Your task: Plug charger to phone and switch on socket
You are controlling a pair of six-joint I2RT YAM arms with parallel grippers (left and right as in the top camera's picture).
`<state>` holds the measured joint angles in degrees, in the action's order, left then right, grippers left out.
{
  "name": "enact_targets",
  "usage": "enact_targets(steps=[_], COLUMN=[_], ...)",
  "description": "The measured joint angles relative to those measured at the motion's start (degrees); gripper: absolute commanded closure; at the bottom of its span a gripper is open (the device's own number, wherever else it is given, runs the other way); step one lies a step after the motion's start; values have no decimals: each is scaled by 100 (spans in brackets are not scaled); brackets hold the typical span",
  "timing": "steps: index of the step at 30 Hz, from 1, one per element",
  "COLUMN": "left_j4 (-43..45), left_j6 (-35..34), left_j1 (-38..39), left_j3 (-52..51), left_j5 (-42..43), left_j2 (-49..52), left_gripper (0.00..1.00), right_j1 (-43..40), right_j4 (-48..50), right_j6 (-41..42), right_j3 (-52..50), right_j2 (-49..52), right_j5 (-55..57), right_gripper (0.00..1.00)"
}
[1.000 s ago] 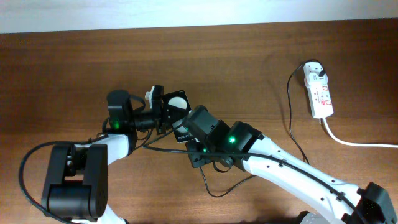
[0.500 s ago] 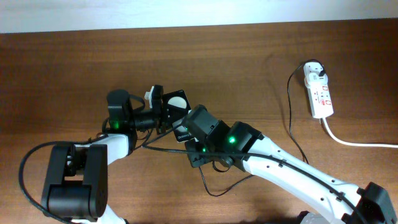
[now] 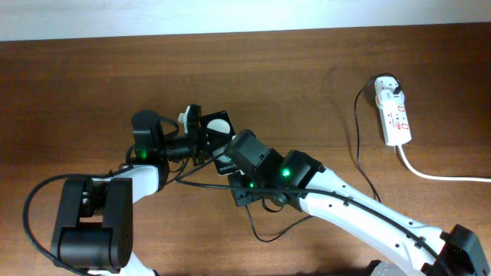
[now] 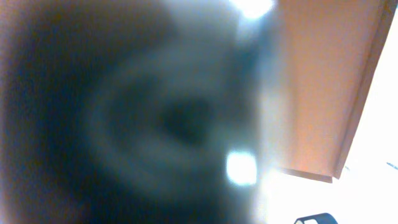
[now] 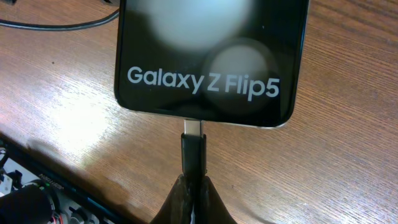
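The black phone (image 5: 208, 56), marked "Galaxy Z Flip5", is held up above the wooden table; in the overhead view (image 3: 218, 126) it sits between the two arms. My right gripper (image 5: 193, 186) is shut on the charger's black plug (image 5: 193, 149). The plug's metal tip sits at the middle of the phone's bottom edge. My left gripper (image 3: 196, 136) holds the phone by its left side; its wrist view is a dark blur. The charger's thin black cable (image 3: 357, 146) runs to a white adapter (image 3: 389, 87) in the white socket strip (image 3: 395, 116) at the far right.
The socket's thick white cord (image 3: 437, 175) trails off to the right edge. Slack black cable loops (image 3: 265, 230) under my right arm near the table's front. A pale wall runs along the table's far edge.
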<state>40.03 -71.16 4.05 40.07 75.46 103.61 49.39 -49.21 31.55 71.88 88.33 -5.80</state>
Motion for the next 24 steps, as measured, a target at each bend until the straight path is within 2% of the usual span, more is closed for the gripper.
enact_targets(steps=[11, 20, 24], left_j4=[2, 13, -13], left_j6=[-39, 632, 826], left_j1=[-2, -87, -4], left_j3=[0, 83, 63], left_j5=[13, 20, 411], left_j2=[0, 0, 0], left_gripper=[100, 100, 100], right_j1=[20, 48, 26], right_j4=[20, 487, 925], right_j6=[280, 302, 297], right_j3=[0, -96, -90], right_j2=[0, 2, 2], right_j5=[66, 258, 673], right_gripper=[96, 96, 96])
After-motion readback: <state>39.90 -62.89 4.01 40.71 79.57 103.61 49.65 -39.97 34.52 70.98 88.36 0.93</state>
